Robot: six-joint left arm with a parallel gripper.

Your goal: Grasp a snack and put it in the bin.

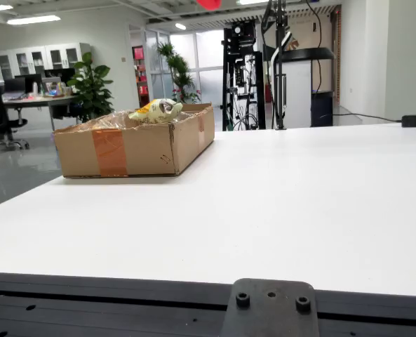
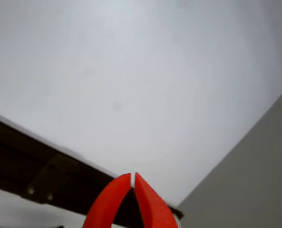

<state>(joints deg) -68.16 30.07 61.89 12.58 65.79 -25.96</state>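
In the view from the side, a cardboard box (image 1: 167, 146) with orange tape stands on the white table (image 1: 278, 203) at the back left. A yellow-green snack bag (image 1: 156, 110) lies in it, rising above the rim. A red bit of my gripper (image 1: 209, 3) shows at the top edge, high above the table and to the right of the box. In the view that rides on the gripper, the two red fingertips (image 2: 148, 204) of my gripper (image 2: 132, 178) meet at their tips with nothing between them, over the bare white table (image 2: 131, 85).
A dark mounting plate (image 1: 271, 309) sits at the table's near edge. A still black arm stand (image 1: 279, 63) rises behind the table's far edge. The gripper view shows the table's dark edge rail (image 2: 45, 166) and grey floor (image 2: 255, 180) beyond.
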